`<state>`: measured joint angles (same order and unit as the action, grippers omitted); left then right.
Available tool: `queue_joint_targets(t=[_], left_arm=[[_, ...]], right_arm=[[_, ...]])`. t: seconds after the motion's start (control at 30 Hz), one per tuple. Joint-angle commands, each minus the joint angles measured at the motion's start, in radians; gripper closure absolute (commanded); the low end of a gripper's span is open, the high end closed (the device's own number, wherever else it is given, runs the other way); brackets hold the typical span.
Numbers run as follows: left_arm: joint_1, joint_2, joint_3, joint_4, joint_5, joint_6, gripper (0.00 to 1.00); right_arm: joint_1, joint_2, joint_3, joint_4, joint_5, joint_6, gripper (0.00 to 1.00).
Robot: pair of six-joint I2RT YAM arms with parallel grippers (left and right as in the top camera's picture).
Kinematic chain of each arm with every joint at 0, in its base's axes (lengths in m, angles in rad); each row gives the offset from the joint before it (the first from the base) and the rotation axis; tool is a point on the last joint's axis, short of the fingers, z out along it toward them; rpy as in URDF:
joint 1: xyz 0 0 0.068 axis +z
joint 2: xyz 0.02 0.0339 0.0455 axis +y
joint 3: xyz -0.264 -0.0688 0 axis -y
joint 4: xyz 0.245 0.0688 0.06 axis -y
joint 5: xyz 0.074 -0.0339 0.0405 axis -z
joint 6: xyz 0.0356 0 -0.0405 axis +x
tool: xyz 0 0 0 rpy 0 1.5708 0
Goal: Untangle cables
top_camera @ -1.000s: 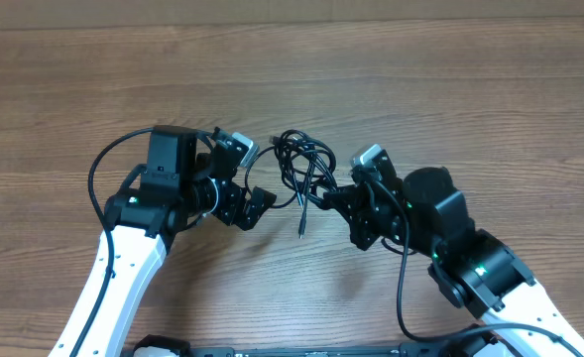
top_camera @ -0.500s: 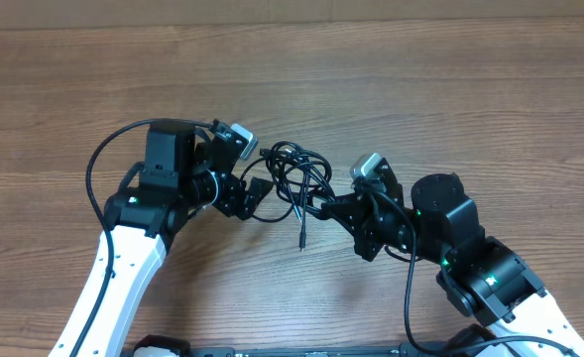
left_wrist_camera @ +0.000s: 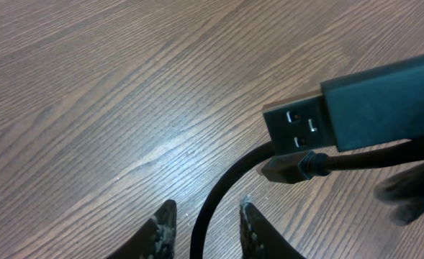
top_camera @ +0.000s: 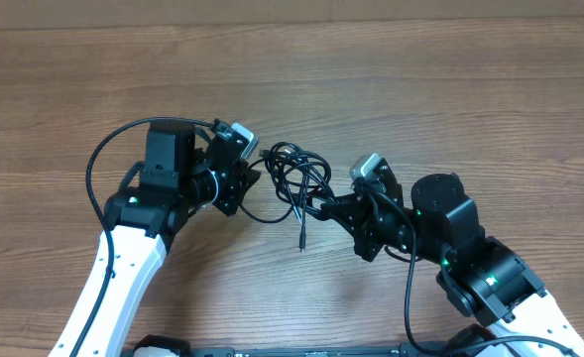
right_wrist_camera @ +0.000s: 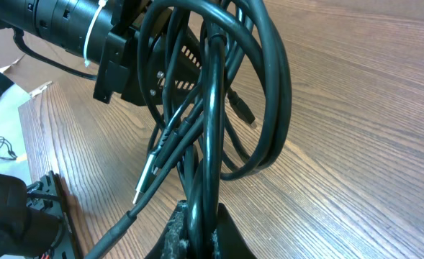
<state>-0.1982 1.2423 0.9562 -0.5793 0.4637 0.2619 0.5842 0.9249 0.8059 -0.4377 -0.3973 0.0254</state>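
One USB plug [left_wrist_camera: 298, 122] fronts left gripper [left_wrist_camera: 204, 226], loosely straddling cables [top_camera: 306, 171]; right gripper [right_wrist_camera: 197, 224] clamps them

Brown wood-grain table [top_camera: 450, 89], evenly lit; paler tan strip [top_camera: 371, 8] along far edge.

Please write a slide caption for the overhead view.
Right pincer grips the tangled thin black cables on a brown wooden table; left pincer straddles one strand.

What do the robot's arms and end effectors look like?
Left arm and right arm: white lower links, black joints, green lights. Grey camera blocks at wrists. Thick black cable loops off the left. End effector fingers black, tips scuffed whitish.
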Motion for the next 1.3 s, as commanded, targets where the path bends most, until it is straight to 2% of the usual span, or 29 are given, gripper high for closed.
queue_joint_targets(t=[0.0, 0.17, 0.23, 0.4, 0.63, 0.83, 0.97, 1.0, 1.03, 1.07, 1.1, 1.13, 1.17, 1.27], left_arm=[[0.002, 0.001, 0.021, 0.002, 0.001, 0.003, 0.75], [0.002, 0.001, 0.021, 0.003, -0.001, -0.041, 0.85], [0.004, 0.001, 0.021, 0.006, -0.027, -0.111, 0.96], [0.005, 0.001, 0.021, 0.006, -0.118, -0.414, 0.96], [0.006, 0.001, 0.021, 0.008, -0.135, -0.703, 0.96], [0.024, 0.001, 0.021, -0.007, -0.136, -0.917, 0.96], [0.031, 0.001, 0.021, -0.063, -0.179, -1.003, 0.96], [0.031, 0.001, 0.021, -0.080, -0.188, -1.012, 0.91], [0.031, 0.001, 0.021, -0.100, -0.191, -1.010, 0.73], [0.031, 0.001, 0.021, -0.122, -0.190, -1.010, 0.41], [0.031, 0.001, 0.021, -0.129, -0.190, -1.010, 0.32], [0.031, 0.001, 0.021, -0.147, -0.190, -1.009, 0.17], [0.031, 0.001, 0.021, -0.159, -0.190, -1.001, 0.08], [0.031, 0.001, 0.021, -0.169, -0.155, -0.882, 0.05]], right_arm=[[-0.002, -0.020, 0.027, 0.013, -0.017, -0.008, 0.96], [-0.002, -0.020, 0.027, 0.013, -0.016, -0.008, 0.96], [-0.002, -0.020, 0.027, 0.013, -0.016, -0.008, 0.96], [-0.002, -0.020, 0.027, 0.013, -0.016, -0.008, 0.96], [-0.002, -0.020, 0.027, 0.005, -0.004, -0.008, 0.96], [-0.002, -0.020, 0.027, 0.002, 0.003, -0.008, 0.96], [-0.002, -0.020, 0.027, 0.002, 0.003, -0.008, 0.96], [-0.002, -0.020, 0.027, 0.002, 0.003, -0.008, 0.96], [-0.002, -0.020, 0.027, 0.002, 0.003, -0.008, 0.96], [-0.002, -0.020, 0.027, 0.002, 0.003, -0.008, 0.96], [-0.002, -0.020, 0.027, 0.002, 0.003, -0.008, 0.96], [-0.002, -0.020, 0.027, 0.002, 0.003, -0.008, 0.96], [-0.002, -0.020, 0.027, 0.002, 0.003, -0.008, 0.96], [-0.002, -0.020, 0.027, 0.002, 0.003, -0.008, 0.96]])
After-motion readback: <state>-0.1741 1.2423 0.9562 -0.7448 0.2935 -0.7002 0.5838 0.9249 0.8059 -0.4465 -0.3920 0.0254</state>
